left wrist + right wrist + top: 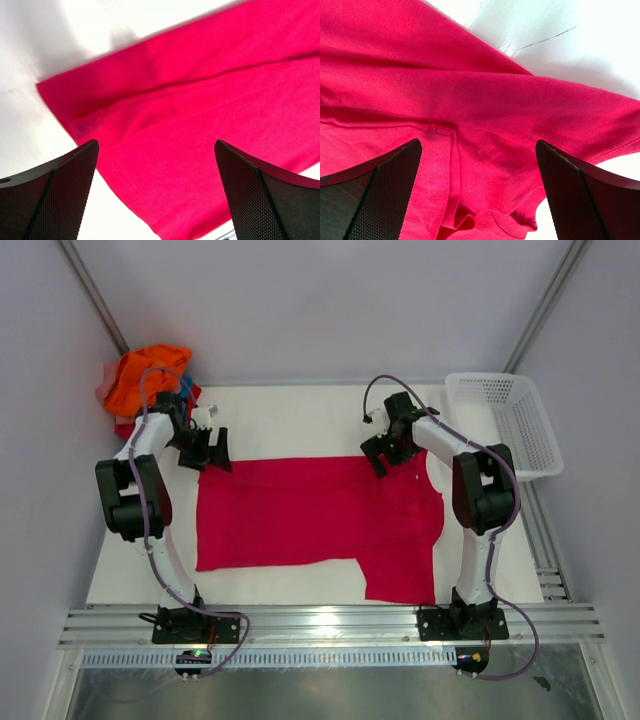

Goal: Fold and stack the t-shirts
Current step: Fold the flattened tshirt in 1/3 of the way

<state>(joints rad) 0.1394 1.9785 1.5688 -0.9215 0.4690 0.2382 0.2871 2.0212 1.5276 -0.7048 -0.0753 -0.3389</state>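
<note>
Crimson t-shirt [320,515]: spread flat mid-frame on bench [300,410], upper edge folded over. Left hand [212,448], right hand [383,458]: both released, empty, poised above that edge's two ends, likely to take the next fold together. Other t-shirts [145,380]: heaped upper left, waiting.

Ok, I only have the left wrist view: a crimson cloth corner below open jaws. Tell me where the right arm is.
Observer: The right arm's jaws stand open over the far edge of the crimson cloth t-shirt, toward the collar end.
Operator: Describe the sleeves.
Observer: One sleeve sticks out toward the near edge of the white table.
Operator: Point out the other shirts.
Observer: A heap of orange, red and blue cloth shirts lies at the table's far left corner.
</note>
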